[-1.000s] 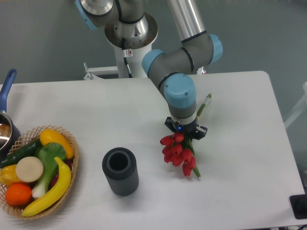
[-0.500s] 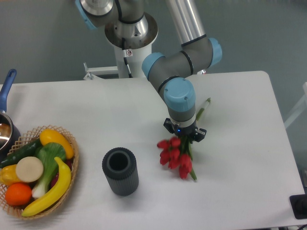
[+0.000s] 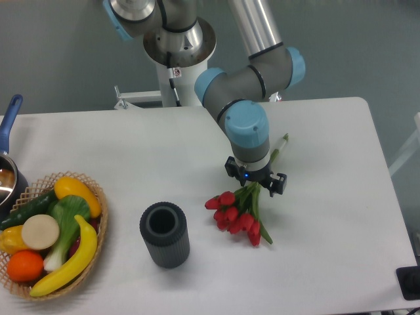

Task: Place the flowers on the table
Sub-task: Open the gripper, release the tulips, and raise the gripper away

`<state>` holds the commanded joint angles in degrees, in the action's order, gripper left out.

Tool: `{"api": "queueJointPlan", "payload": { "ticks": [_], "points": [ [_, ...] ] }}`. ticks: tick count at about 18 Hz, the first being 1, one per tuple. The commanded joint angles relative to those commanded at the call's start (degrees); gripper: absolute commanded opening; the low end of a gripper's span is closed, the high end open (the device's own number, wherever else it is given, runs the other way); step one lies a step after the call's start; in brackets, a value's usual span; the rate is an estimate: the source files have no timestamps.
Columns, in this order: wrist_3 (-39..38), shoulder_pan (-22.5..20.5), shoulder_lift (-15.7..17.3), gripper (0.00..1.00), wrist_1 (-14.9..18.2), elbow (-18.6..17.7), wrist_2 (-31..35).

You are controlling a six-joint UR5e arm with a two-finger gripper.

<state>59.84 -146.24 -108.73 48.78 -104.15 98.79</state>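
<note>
The flowers (image 3: pixel 233 215), a bunch of red tulips with green stems, lie low on the white table (image 3: pixel 328 230), right of its middle. The red heads fan out toward the lower left. The stems run up under my gripper (image 3: pixel 255 185), and the pale stem end (image 3: pixel 283 140) sticks out past it at the upper right. The gripper points straight down over the stems and is open, letting them go. Its fingertips are visible below the wrist.
A dark grey ribbed vase (image 3: pixel 165 234) stands upright left of the flowers. A wicker basket (image 3: pixel 98 197) of toy fruit and vegetables sits at the left edge. A pot with a blue handle (image 3: pixel 9 118) is at the far left. The robot base (image 3: pixel 177 46) is behind.
The flower heads have swung lower and to the left and now fan out on the table. The gripper has stayed almost in place over the stems.
</note>
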Motion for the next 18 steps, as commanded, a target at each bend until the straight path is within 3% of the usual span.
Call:
{"api": "queueJointPlan", "payload": {
  "ticks": [3, 7, 11, 15, 18],
  "points": [
    [7.4, -3.4, 2.0, 1.0, 0.4, 1.1, -1.1],
    [21.1, -10.7, 4.5, 1.0, 1.7, 1.3, -9.3],
    [24.5, -15.6, 5.8, 1.0, 4.1, 1.6, -13.3],
    [34.4, -19.3, 6.2, 1.0, 9.0, 3.7, -16.9],
    [36.8, -20.5, 6.0, 1.0, 9.6, 4.4, -17.2]
  ]
}}
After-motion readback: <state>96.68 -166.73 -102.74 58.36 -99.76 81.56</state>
